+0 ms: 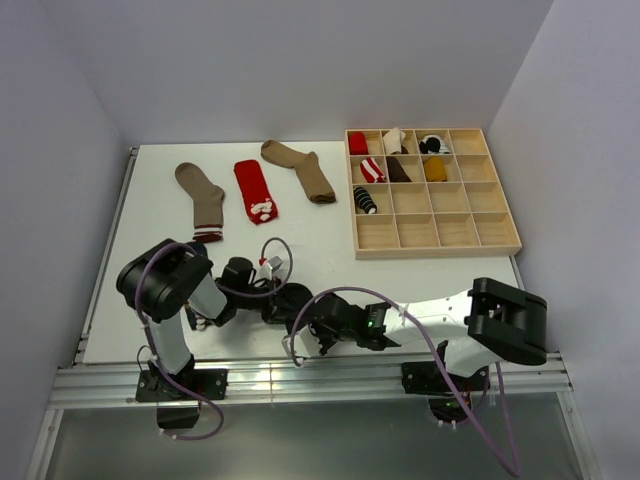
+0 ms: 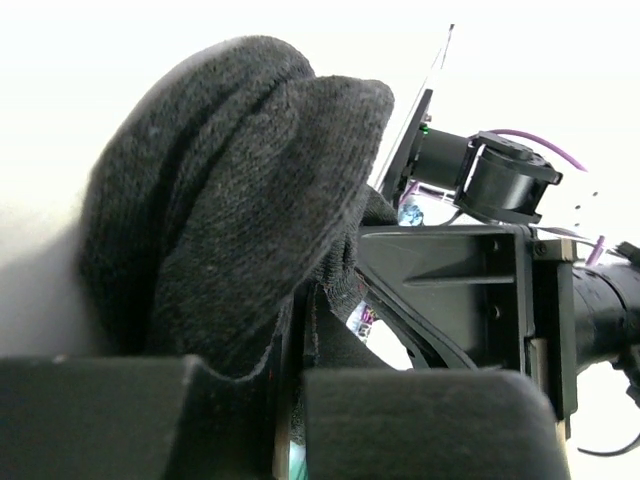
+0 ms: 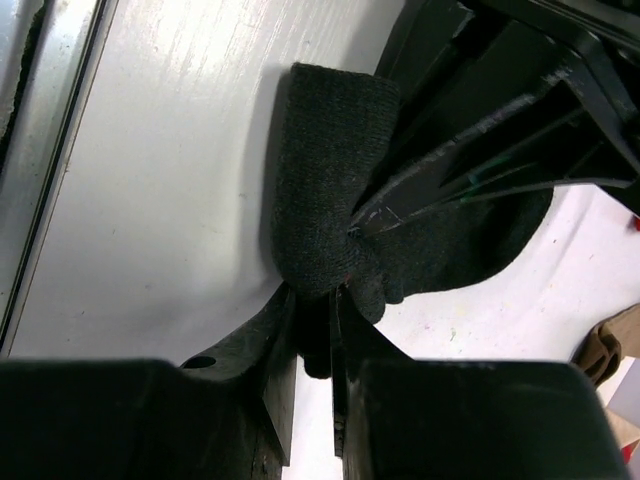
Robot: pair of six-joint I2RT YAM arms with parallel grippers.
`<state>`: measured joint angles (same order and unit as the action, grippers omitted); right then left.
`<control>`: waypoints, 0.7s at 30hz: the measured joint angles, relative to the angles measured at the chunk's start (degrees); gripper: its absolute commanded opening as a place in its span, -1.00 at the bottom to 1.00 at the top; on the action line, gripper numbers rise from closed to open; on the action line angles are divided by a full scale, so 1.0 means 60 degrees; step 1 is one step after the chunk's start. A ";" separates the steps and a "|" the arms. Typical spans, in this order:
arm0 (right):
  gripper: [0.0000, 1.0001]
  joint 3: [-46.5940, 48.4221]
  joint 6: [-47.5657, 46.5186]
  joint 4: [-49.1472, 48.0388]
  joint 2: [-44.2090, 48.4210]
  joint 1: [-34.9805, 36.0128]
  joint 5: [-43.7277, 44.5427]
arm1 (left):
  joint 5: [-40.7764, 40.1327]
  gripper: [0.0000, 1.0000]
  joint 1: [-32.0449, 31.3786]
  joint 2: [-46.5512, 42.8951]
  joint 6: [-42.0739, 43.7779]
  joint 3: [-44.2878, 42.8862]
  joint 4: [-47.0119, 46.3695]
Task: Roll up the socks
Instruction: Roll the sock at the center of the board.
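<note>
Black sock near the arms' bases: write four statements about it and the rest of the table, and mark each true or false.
1. Both the left claw and the right claw pinch the black sock. True.
2. The wooden tray stands on the left side of the table. False: it stands on the right side.
3. A tan sock, a red sock and a brown sock lie flat at the far side. True.
4. Every compartment of the tray holds a bundle. False: only some in its far left part do.
</note>
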<state>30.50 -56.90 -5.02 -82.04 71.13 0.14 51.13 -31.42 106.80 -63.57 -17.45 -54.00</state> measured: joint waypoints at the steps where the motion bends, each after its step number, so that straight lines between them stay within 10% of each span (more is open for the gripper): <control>1: -0.79 0.0058 0.0000 0.0117 -0.0007 -0.0004 0.0000 | -0.0015 -0.68 0.0000 -0.0164 0.0146 -0.0117 0.0459; 10: -0.81 0.0240 0.0095 0.0896 0.0095 -0.0025 0.0051 | -0.2269 -0.26 -0.0131 -0.2473 0.2025 -0.1453 0.5111; 21: -0.81 0.0579 0.0412 0.2663 0.0583 -0.0313 0.0047 | -0.4353 -0.39 -0.0117 -0.3297 0.3085 -0.2524 0.7843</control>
<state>33.98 -54.43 10.96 -78.54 69.25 0.43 25.02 -32.12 87.02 -45.06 -32.60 -6.94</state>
